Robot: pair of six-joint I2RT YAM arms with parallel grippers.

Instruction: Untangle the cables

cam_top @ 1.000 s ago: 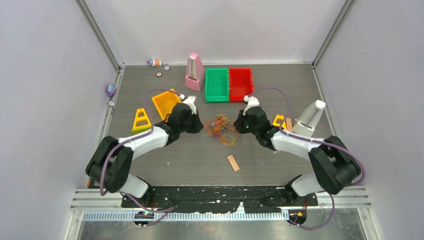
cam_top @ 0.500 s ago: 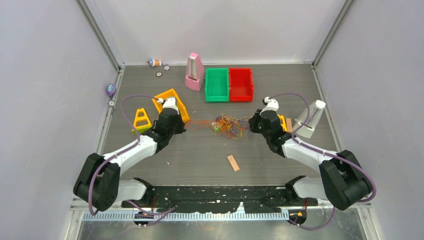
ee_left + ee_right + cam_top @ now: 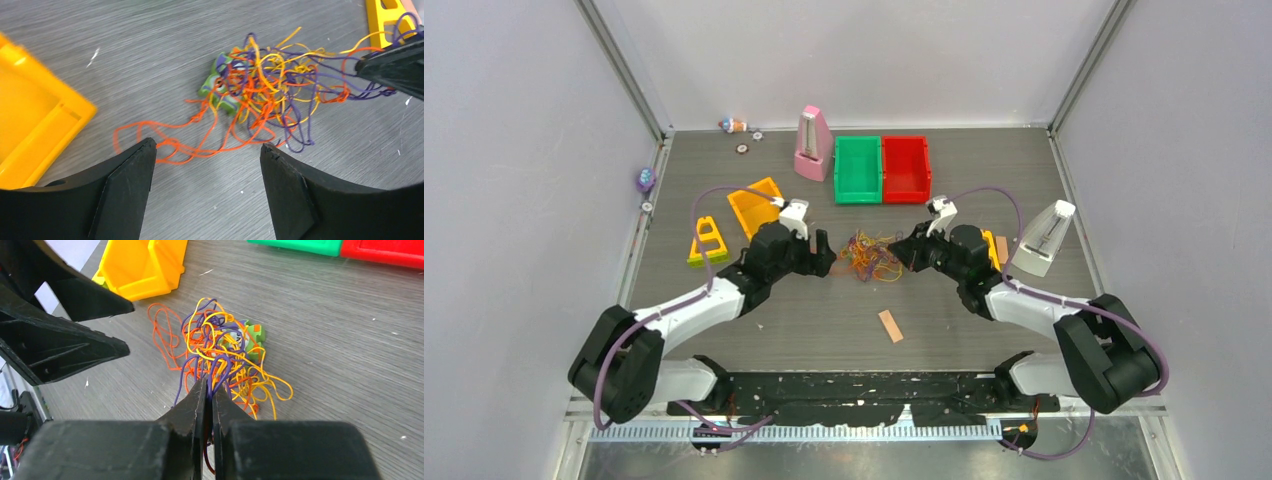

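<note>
The cables (image 3: 871,255) lie as one tangle of thin orange, yellow and dark purple strands in the middle of the table. A small green piece (image 3: 217,86) is caught in the tangle. My left gripper (image 3: 824,262) stands open just left of it, with nothing between its fingers. In the left wrist view a loose orange loop (image 3: 165,145) lies just ahead of the fingertips (image 3: 145,150). My right gripper (image 3: 210,382) is shut on purple strands at the tangle's right side (image 3: 220,350), and they rise slightly to its tips.
An orange bin (image 3: 756,205) and a yellow triangle (image 3: 708,240) sit left of the left arm. Green (image 3: 857,168) and red (image 3: 905,167) bins and a pink metronome (image 3: 812,145) stand behind. A white metronome (image 3: 1044,238) is right; a wooden strip (image 3: 890,325) lies in front.
The left gripper has opened and let go of the orange strands. Both arms, pulled apart half a second ago, have moved back in towards the tangle, which has slackened.
</note>
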